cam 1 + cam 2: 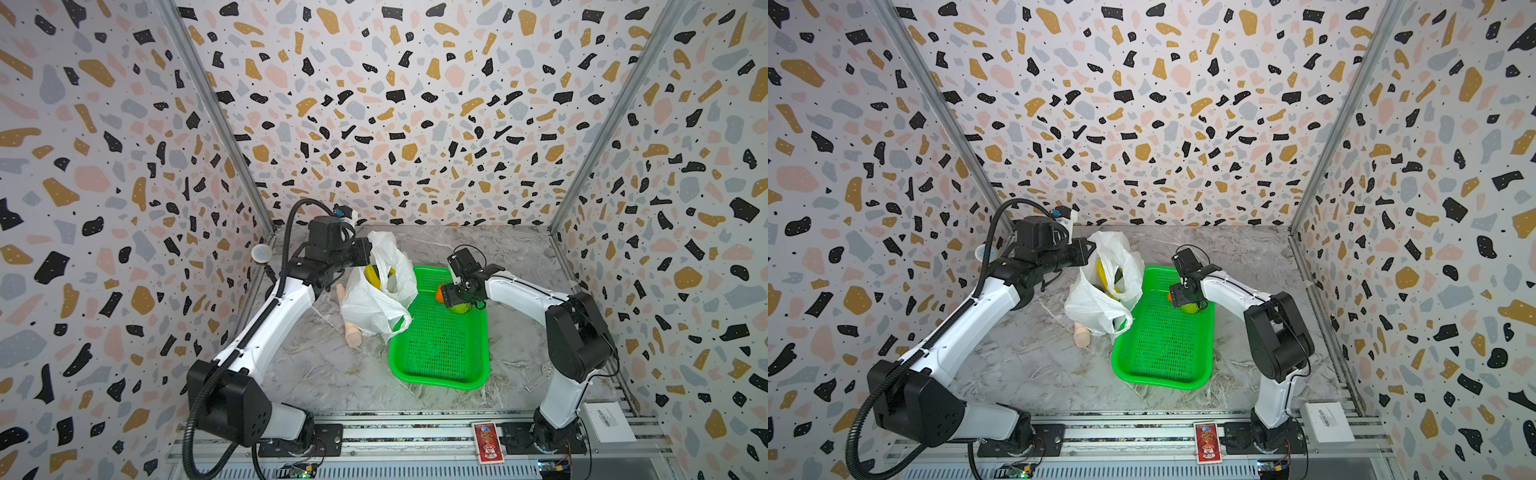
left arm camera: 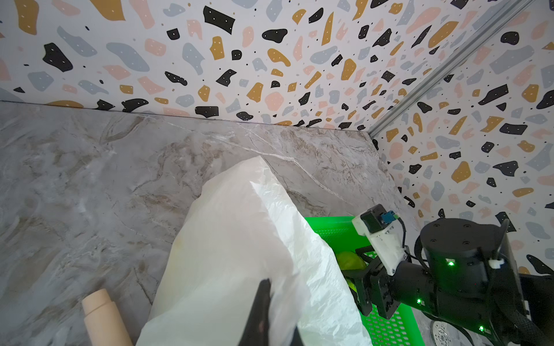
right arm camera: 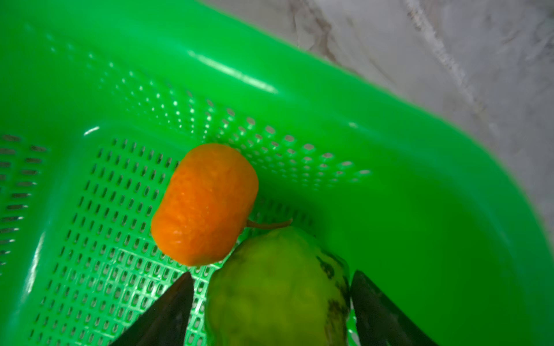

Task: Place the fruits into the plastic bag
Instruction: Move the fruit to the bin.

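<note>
Light green round fruit (image 3: 269,299), lying in bright green mesh plastic basket (image 3: 389,149): likely firm, roll-prone; grip across its middle. Right gripper (image 3: 271,275) is straddling it, open. Left gripper (image 1: 365,251) is pinching thin white plastic bag (image 1: 374,307), closed.

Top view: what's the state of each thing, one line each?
plastic bag, held up at its top, mouth open
left gripper, shut on the plastic bag
right gripper, open, astride the light green fruit
light green fruit, in the green basket, beside the orange
orange, in the basket, ungripped
banana, inside the bag
wooden stick, lying beside the bag
green basket, upright on the table
</note>
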`<state>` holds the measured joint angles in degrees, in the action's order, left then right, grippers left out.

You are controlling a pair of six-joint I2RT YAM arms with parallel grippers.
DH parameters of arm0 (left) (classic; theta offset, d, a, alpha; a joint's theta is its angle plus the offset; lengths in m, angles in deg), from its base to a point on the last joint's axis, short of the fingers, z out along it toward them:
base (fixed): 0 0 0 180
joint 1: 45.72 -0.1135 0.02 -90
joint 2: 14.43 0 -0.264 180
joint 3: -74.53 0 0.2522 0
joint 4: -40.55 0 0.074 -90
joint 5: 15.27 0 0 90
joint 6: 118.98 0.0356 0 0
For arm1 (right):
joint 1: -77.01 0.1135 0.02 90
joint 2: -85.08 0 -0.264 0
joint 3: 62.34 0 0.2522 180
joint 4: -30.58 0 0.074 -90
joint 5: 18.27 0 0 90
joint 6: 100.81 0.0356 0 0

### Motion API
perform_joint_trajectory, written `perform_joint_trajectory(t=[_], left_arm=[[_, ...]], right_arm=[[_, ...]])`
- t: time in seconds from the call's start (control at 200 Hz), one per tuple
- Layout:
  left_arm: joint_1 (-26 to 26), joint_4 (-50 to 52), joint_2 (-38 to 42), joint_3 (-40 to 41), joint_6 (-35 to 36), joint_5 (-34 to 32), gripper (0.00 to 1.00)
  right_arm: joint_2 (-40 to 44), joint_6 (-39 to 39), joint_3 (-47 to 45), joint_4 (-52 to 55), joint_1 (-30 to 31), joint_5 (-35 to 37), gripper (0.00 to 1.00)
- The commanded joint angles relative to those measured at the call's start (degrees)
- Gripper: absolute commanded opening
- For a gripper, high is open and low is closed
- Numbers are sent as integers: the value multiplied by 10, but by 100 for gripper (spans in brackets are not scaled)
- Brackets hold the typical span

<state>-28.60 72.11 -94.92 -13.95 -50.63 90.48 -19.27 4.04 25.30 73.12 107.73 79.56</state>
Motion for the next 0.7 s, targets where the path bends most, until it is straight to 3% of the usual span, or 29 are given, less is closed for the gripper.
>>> perform_joint_trajectory(t=[0.0,0.496,0.696], left_arm=[[4,-16,-4,-11,8,-1,0],[4,-16,-4,-10,6,0,0],[4,-16,-4,-11,7,1,0]], right_arm=[[2,-14,5,38,17,-4,82],[11,8,-51,8,46,-62,76],[13,21,-69,4,47,-74,82]])
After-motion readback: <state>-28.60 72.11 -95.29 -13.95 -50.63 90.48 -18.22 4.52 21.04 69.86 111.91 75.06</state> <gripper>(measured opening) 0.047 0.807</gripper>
